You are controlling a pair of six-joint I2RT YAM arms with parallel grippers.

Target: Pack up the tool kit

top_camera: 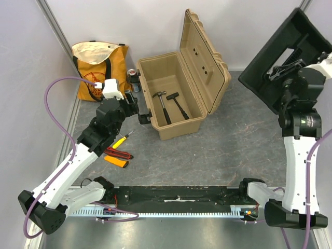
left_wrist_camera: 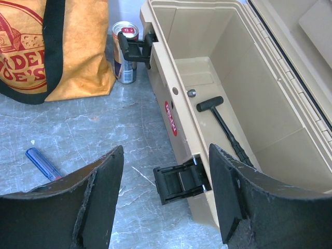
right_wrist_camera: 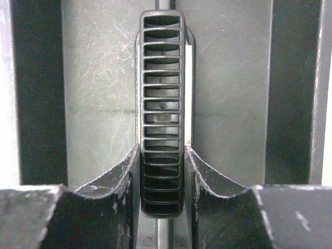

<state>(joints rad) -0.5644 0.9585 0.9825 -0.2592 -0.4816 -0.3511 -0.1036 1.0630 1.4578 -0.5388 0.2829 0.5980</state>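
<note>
Tool kit partly packed: the open toolbox at bench centre holds two hammers; its tray is out.
The right end effector is clenched on the one black tray's handle at two o'clock. The left end effector is released, held above and left of the box. Four small tools, one a yellow-handled screwdriver, lie loose at eight o'clock, unpacked. One tote bag and one can sit at eleven o'clock.

Robot lab test cell: plain pale wall panels on aluminium posts far and left, scuffed grey tabletop, two white arms bolted to black rail at near edge, purple cables.
</note>
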